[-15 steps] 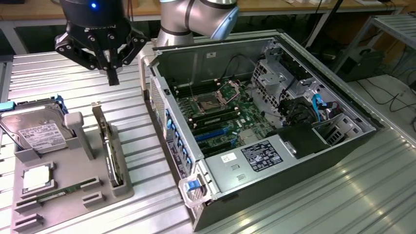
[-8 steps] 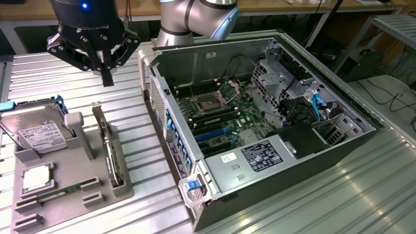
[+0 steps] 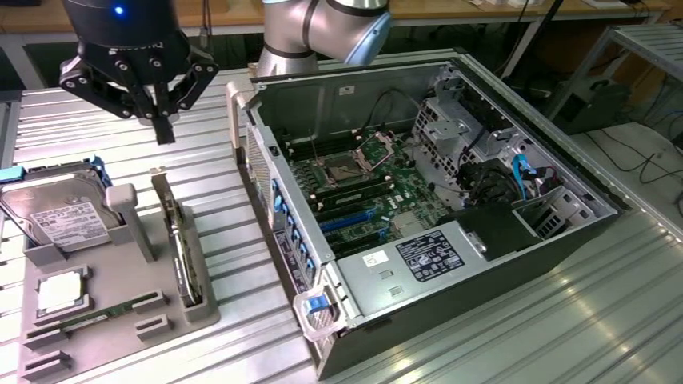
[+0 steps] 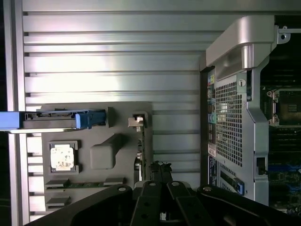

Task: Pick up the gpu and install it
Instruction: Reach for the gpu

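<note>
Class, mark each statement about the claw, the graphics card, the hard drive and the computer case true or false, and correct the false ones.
1. The claw grips the graphics card. False: it is shut on nothing.
2. The graphics card stands on edge in the tray. True.
3. The hard drive lies inside the computer case. False: it rests on the tray.
4. The computer case is open, its circuit board showing. True.

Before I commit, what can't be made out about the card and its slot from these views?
- Exterior view: gpu stands edge-on in the tray; its fan face is hidden.
- Wrist view: the shut gripper covers one end of the gpu.
- Slots in the case: too small to judge free.
</note>
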Robot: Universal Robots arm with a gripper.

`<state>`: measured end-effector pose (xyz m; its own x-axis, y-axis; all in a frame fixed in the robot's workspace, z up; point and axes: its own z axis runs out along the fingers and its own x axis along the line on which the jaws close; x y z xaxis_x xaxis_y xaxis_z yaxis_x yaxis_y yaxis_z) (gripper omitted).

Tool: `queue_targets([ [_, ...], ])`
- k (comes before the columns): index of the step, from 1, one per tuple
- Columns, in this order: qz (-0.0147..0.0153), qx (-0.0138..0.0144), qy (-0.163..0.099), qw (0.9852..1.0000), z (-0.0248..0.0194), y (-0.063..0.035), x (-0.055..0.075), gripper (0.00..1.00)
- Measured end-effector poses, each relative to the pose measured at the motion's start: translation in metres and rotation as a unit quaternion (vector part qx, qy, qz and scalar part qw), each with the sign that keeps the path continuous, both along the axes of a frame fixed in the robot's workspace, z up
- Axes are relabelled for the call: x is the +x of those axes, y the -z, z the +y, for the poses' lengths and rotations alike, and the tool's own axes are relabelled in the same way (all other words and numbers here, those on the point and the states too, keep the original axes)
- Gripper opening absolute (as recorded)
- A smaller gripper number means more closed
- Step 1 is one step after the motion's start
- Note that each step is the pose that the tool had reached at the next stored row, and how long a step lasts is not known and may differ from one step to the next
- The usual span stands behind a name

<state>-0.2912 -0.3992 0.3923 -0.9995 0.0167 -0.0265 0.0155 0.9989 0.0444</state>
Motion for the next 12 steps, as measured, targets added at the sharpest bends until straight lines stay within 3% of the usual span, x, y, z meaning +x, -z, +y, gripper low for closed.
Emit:
queue_targets([
  [12, 0.0, 0.0, 0.0, 1.0, 0.0, 0.0001, -0.018, 0.11],
])
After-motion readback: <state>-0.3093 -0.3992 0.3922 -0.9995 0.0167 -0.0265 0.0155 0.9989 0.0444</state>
